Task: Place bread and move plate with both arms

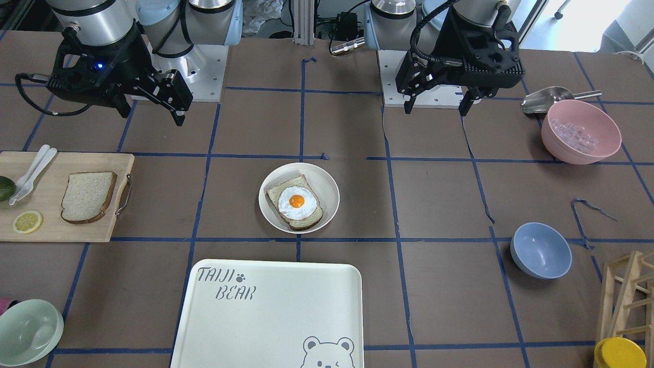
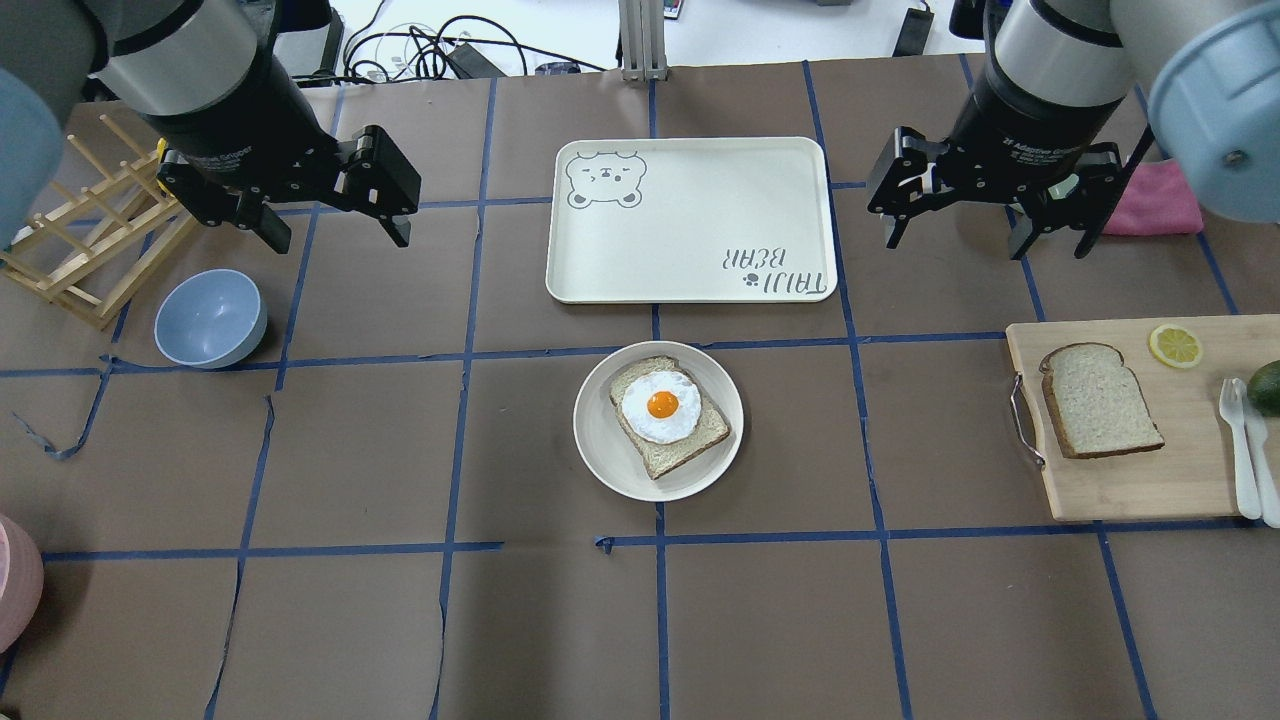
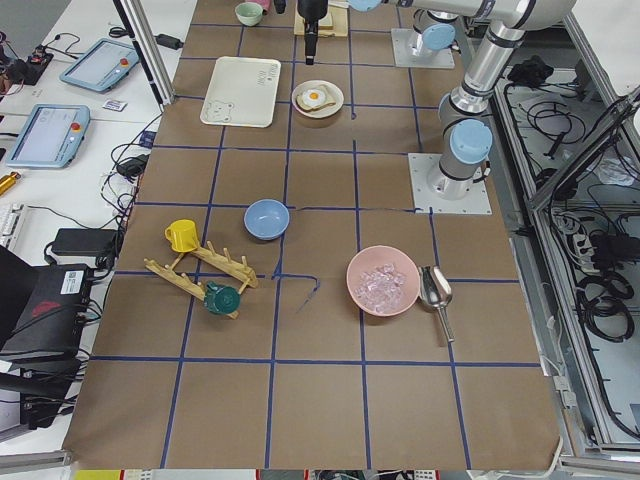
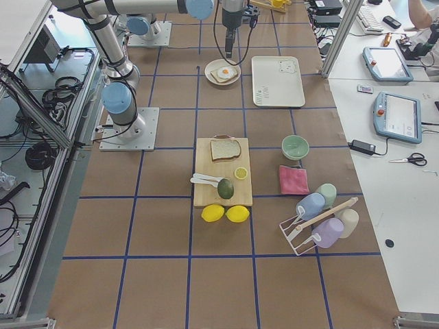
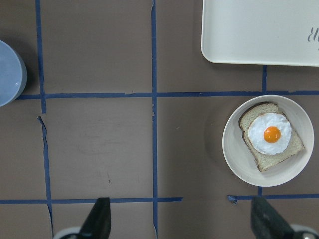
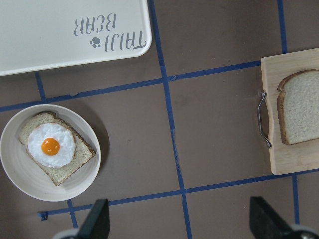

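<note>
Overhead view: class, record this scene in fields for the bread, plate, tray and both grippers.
bread: plain slice, flat on the board, robot's right side
plate: centre of the table, holding an egg-topped slice
tray: beyond the plate, apart from it
left gripper: open, holding nothing, above the table
right gripper: open, holding nothing, above the table
</note>
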Action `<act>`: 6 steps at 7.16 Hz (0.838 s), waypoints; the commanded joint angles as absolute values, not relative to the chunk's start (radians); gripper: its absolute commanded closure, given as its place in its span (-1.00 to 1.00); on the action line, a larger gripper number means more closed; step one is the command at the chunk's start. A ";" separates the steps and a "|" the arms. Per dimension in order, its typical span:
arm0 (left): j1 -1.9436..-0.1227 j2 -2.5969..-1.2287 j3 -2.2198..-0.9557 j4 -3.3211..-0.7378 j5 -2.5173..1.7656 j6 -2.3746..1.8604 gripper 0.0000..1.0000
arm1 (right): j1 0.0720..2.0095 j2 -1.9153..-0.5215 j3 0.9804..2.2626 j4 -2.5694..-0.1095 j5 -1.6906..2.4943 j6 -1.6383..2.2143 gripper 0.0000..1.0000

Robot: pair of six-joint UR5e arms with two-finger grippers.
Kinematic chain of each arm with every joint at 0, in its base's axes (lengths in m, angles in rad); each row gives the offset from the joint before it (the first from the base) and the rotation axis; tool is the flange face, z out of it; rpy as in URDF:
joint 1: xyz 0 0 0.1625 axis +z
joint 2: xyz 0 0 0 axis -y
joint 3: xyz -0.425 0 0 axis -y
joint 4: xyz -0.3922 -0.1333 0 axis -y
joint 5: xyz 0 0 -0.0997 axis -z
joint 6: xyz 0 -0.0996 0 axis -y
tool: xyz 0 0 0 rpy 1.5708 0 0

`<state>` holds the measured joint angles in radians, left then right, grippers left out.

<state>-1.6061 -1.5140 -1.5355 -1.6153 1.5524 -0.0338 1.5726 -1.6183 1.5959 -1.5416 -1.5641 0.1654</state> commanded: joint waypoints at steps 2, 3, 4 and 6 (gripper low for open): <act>-1.594 -1.519 -1.537 -1.632 1.557 -0.034 -1.00 | 1.572 -1.617 1.598 -1.537 -1.565 0.164 -1.00; -1.595 -1.523 -1.537 -1.632 1.555 -0.034 -1.00 | 1.572 -1.617 1.598 -1.537 -1.565 0.164 -1.00; -1.594 -1.526 -1.537 -1.632 1.552 -0.034 -1.00 | 1.572 -1.617 1.598 -1.537 -1.565 0.164 -1.00; -1.598 -1.520 -1.551 -1.634 1.558 -0.032 -1.00 | 1.571 -1.618 1.595 -1.537 -1.563 0.164 -1.00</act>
<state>-1.5971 -1.5293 -1.5420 -1.6331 1.5549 -0.0334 1.5718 -1.6171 1.5969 -1.5371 -1.5637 0.1642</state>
